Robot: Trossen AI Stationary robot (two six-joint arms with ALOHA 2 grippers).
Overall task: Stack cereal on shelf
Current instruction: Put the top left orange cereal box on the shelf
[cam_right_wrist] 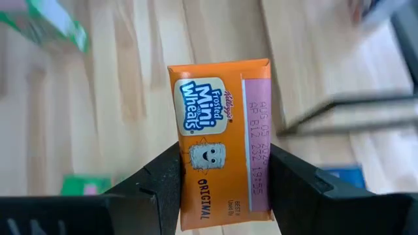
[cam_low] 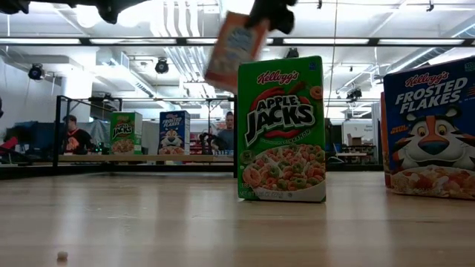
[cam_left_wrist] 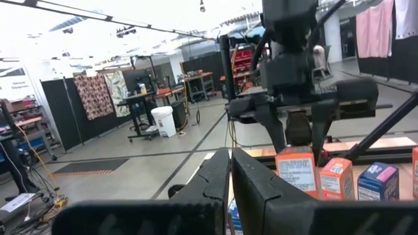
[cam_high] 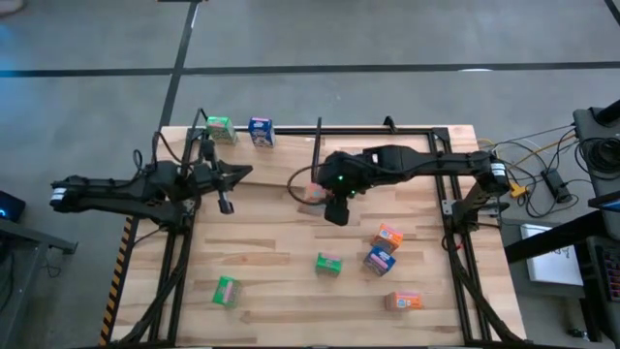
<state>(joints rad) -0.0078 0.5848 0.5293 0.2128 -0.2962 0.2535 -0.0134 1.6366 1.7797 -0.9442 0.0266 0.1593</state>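
**Orange box carried toward the shelf**

An orange Frosted Mini-Wheats box [cam_right_wrist: 222, 140] is clamped between the fingers of the right gripper [cam_right_wrist: 225, 189], lifted clear of the table [cam_high: 271, 271] and held above its middle, just short of the shelf [cam_high: 407, 131] at the far edge. In the low view the box hangs tilted, high above the tabletop. The left gripper [cam_left_wrist: 230, 189] is closed on nothing and waits over the left side of the table, near the shelf's left end.

On the shelf a green box [cam_high: 220, 128] and a blue box [cam_high: 261, 131] are already stood side by side. Six more boxes are left on the table — two green, two blue, two orange.

The step in hand is judged to be the carry to the shelf. It would be done well if the box is brought level before it is lowered, since a tilted box is likely to tip on release. A spot beside the blue box should be chosen, close but not touching — and the black divider rod [cam_high: 318, 136] should be cleared on the approach. The jaws should be opened only once the base is seated flat.
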